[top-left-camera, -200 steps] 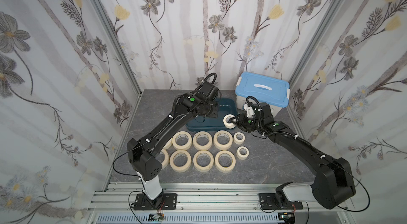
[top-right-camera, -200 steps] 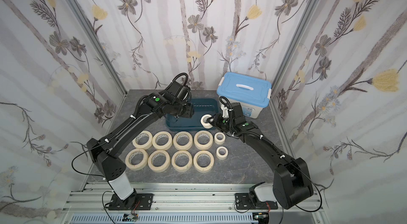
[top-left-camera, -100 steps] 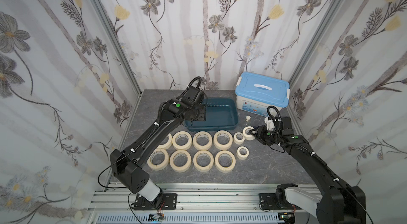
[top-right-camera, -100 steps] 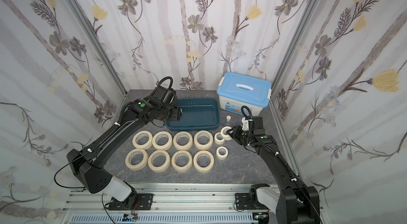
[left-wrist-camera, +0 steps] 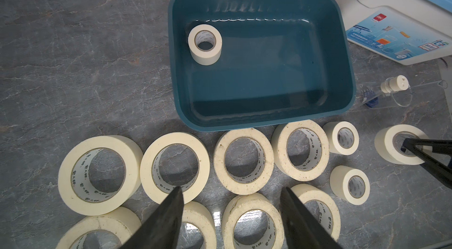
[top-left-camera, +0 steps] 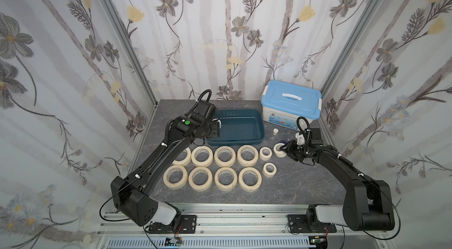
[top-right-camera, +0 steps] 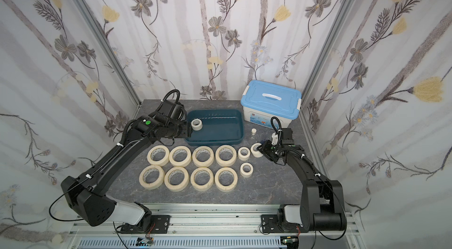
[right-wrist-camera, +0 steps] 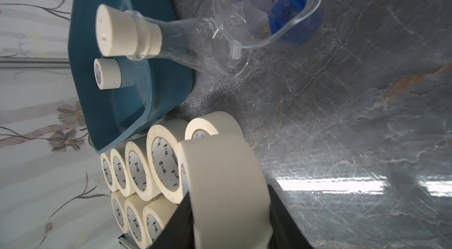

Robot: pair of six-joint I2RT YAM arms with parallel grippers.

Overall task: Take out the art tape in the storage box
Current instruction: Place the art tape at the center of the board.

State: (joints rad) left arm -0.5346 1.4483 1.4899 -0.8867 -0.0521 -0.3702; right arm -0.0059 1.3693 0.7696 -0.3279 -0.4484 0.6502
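**One small roll left in the teal box, another held at the row's end**

Seen from above: a grey marbled table (top-left-camera: 305, 186) inside floral-papered walls. At the back, the storage box (top-right-camera: 238, 135), dark teal and lidless, with one small art tape roll (top-right-camera: 196, 124) standing flat in its far corner nearest the left arm; shown also in the left wrist view (left-wrist-camera: 205, 44). In front of the box, eight large rolls (top-left-camera: 225, 157) laid flat in two rows of four, touching or nearly so. Beside them, toward the right arm, two small rolls (top-left-camera: 265, 153), one in line with each row.

Right gripper (top-left-camera: 285, 150) low at the far end of the back row, fingers (right-wrist-camera: 283, 213) closed on a third small roll (top-left-camera: 278, 149), one finger on each flat face; roll at or just above the table, contact unclear.

Left gripper (left-wrist-camera: 232, 211) hovering near the box's left edge, fingers (left-wrist-camera: 168, 211) spread apart, holding nothing.

Behind the right gripper, a clear flask with a white stopper (top-left-camera: 275, 132), a clear beaker (right-wrist-camera: 276, 10), and a white tub with a light-blue lid (top-left-camera: 291, 101).
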